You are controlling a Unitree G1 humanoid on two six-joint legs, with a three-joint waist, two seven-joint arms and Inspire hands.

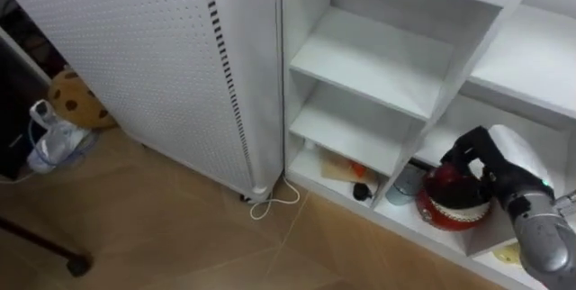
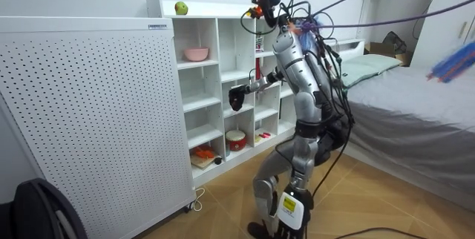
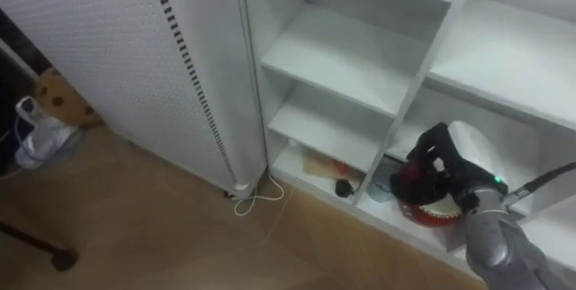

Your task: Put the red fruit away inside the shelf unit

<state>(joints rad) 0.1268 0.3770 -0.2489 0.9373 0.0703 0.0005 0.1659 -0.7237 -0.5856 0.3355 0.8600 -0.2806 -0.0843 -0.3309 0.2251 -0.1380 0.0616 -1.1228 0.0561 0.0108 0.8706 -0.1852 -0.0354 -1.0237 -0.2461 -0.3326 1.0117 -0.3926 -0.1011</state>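
- Standing before the closet at the middle of the room view, the robot held its right hand out at the middle shelves. In the eye views that hand sat at the lower right of the frame.
- The hand was closed on something, but what it was could not be told, since its back faced the camera and hid what lay inside it.
- The one fruit to be seen, an apple, sat on the closet's top board near the upper left of the room view.
- From the hand the apple lay up and toward the room view's left, well apart. A pink bowl stood on a shelf between the two in height.
- Being round, the apple gave no long axis to line up with, so any reach for it would probably turn on height alone.
- The right hand, raised at the shelves, looked the one placed for that reach.
- A red drum stood in a bottom compartment. In the eye views it lay just beneath the hand, and the room view showed it well below.
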